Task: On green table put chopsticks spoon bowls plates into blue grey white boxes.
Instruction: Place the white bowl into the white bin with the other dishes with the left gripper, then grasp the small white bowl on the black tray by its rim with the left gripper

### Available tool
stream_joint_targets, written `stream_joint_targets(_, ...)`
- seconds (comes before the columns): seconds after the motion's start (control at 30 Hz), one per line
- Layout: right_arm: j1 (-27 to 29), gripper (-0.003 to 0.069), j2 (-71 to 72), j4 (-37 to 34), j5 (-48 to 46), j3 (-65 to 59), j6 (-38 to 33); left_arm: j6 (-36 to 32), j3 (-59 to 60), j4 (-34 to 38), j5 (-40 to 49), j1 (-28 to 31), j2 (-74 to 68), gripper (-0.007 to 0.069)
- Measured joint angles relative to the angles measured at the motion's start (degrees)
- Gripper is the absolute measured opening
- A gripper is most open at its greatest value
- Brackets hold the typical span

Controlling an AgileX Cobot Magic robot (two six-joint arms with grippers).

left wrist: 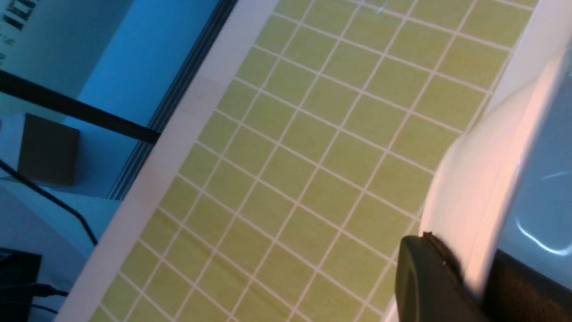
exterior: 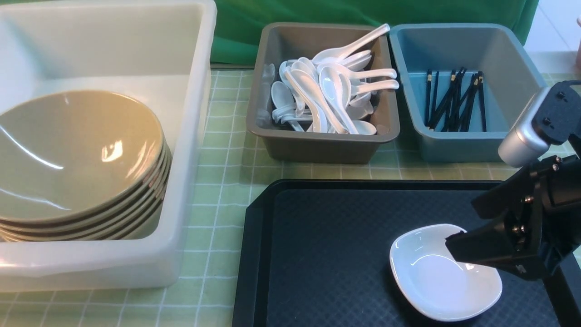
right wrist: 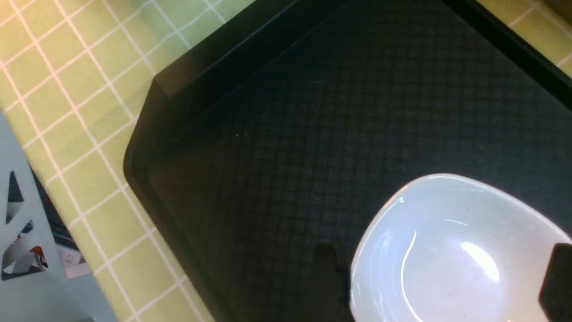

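Fingers (right wrist: pixel 557 286) of the right gripper (exterior: pixel 463 228) are spread wide with nothing gripped. One finger sits outside the rim of the white plate (exterior: pixel 435 281), over the tray floor. The other hangs above the plate's hollow, so the jaws straddle the far rim. The outer one is clear of the rim; can't tell if the other touches it. The plate lies flat on the near right part of the black tray (exterior: pixel 317 250).

The left gripper (left wrist: pixel 476 286) shows only in its wrist view. A dark finger (left wrist: pixel 424 277) sits just beside a rounded outer corner of the white box (exterior: pixel 91 268), high over the green table (exterior: pixel 222 190) and not far from the table's pale edge strip. Jaws closed; can't make out anything held.

The white box is on the left, big, running from the near side well toward the back. A nested stack of tan bowls (exterior: pixel 77 150) sits in its near end, close to the right wall. The tray is to the box's right, with a strip of table between them.

Farther back in the middle is the grey box (exterior: pixel 317 147), just beyond the tray's far edge. White spoons (exterior: pixel 327 91) are piled in it, one handle poking up over the far rim. The blue box (exterior: pixel 454 145) is just right of the grey one, the two almost touching. Black chopsticks (exterior: pixel 454 100) lie in a loose bunch on its floor, gold bands at the far ends. The green cloth backdrop (exterior: pixel 281 13) hangs behind both boxes.
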State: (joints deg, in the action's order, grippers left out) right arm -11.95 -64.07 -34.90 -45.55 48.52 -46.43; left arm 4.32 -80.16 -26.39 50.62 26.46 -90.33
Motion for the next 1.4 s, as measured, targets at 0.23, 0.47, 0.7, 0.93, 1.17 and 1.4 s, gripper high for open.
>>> stream_joint_targets(0.23, -0.05, 0.0590, 0.00, -0.02, 0.83, 0.00, 0.00, 0.93, 0.02, 2.97, -0.49, 0.00, -3.50, 0.0015)
stream_joint_targets(0.47, -0.05, 0.0590, 0.00, -0.02, 2.21, 0.00, -0.45, 1.10, 0.02, 3.25, -0.48, 0.00, -3.50, 0.0018)
stream_joint_targets(0.7, -0.05, 0.0590, 0.00, -0.13, 2.41, 0.00, -1.34, 1.10, 0.02, 4.98, 0.14, 0.00, -3.50, 0.0084)
stream_joint_targets(0.93, -0.05, 0.0590, 0.00, -0.14, 2.43, 0.00, -1.39, 1.74, 0.02, 5.55, 1.04, 0.00, -3.28, 0.0250)
stream_joint_targets(1.17, -0.05, 0.0590, 0.00, -0.14, 2.43, 0.00, -1.39, 6.25, 0.02, 0.97, 1.38, 0.00, 1.37, 0.0496)
stream_joint_targets(1.4, -0.05, 0.0590, 0.00, -0.19, 2.34, 0.00, -0.50, 3.62, 0.02, 4.76, 2.68, -7.16, 13.43, 0.0594)
